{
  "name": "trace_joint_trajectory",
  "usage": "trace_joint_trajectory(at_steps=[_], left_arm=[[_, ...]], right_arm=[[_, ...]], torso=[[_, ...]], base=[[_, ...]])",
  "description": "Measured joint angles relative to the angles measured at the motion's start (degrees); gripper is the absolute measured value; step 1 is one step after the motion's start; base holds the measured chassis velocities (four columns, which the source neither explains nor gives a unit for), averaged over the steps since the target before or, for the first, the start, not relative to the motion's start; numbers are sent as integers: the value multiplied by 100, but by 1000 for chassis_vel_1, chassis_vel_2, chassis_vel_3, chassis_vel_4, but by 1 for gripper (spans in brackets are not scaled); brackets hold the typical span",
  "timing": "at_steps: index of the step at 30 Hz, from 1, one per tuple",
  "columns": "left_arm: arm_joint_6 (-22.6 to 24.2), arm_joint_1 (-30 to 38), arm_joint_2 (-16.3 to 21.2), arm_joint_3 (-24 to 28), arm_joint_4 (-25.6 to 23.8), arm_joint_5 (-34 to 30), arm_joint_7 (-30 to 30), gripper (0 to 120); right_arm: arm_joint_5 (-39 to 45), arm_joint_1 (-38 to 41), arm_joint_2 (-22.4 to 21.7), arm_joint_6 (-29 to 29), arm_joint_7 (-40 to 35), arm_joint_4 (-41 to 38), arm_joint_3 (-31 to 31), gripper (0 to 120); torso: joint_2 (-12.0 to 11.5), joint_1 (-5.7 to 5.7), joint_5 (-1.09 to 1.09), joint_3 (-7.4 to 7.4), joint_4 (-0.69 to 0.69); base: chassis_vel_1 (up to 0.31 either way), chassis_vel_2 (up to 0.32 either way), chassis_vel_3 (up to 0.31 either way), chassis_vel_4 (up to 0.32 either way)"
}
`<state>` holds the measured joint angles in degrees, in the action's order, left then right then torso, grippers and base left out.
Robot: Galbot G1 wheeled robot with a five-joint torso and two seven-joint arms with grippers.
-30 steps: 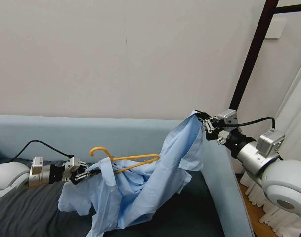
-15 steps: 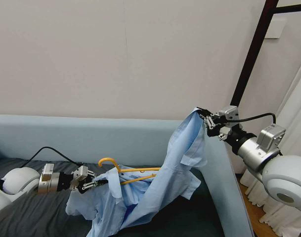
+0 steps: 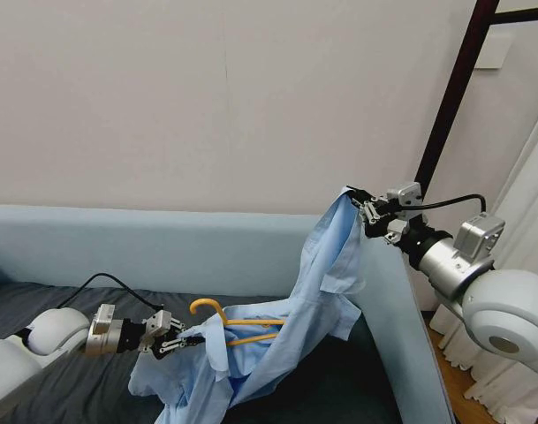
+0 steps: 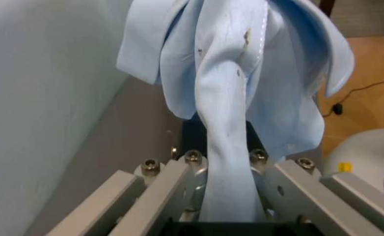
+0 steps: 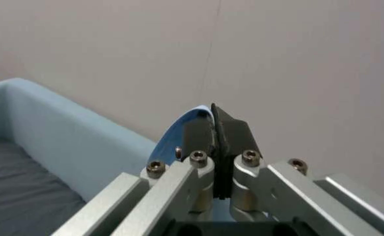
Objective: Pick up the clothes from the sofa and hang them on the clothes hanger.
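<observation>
A light blue shirt (image 3: 317, 291) hangs stretched between my two grippers over the sofa. My right gripper (image 3: 357, 202) is shut on the shirt's top corner, held high near the sofa's right arm; its pinched fingertips (image 5: 211, 125) show a sliver of blue cloth. My left gripper (image 3: 182, 341) is low over the seat, shut on the shirt's lower part beside the yellow hanger (image 3: 238, 321), which is threaded in the fabric. In the left wrist view the shirt (image 4: 228, 113) runs up between the fingers.
The sofa has a pale blue backrest (image 3: 162, 247), a right armrest (image 3: 410, 353) and a dark grey seat (image 3: 39, 300). A dark clothes-rack pole (image 3: 450, 97) rises behind the right arm. White curtains (image 3: 529, 238) hang at the far right.
My left gripper has moved right and lower with the shirt and hanger. The hanger hook now sits nearer the sofa's middle. The right gripper has risen slightly and shifted a little left.
</observation>
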<state>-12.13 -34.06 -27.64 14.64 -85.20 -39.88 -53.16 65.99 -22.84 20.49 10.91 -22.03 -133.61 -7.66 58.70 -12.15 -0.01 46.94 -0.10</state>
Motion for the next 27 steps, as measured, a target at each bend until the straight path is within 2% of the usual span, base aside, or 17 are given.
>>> trace_joint_trajectory(at_steps=[4,12,20,27], left_arm=[[44,105,-156,91,140,-20,104,2],[144,427,-494,650,167,-81,288,2],[280,841,-992,848,433,-428,830,2],[323,1063,-1286,909,575,-570,1114,2]], right_arm=[[129,24,-126,1,-2,-250,61,0],[825,672,-255,9,-36,-652,-22,0],[811,328,-348,-2,-30,-900,-10,0],[822,366,-360,-33,-8,-963,-72,0]], torso=[[0,0,0,0,0],[0,0,0,0,3],[0,0,2,0,0],[0,0,2,0,1]], base=[[0,0,0,0],[0,0,0,0],[0,0,0,0],[0,0,0,0]])
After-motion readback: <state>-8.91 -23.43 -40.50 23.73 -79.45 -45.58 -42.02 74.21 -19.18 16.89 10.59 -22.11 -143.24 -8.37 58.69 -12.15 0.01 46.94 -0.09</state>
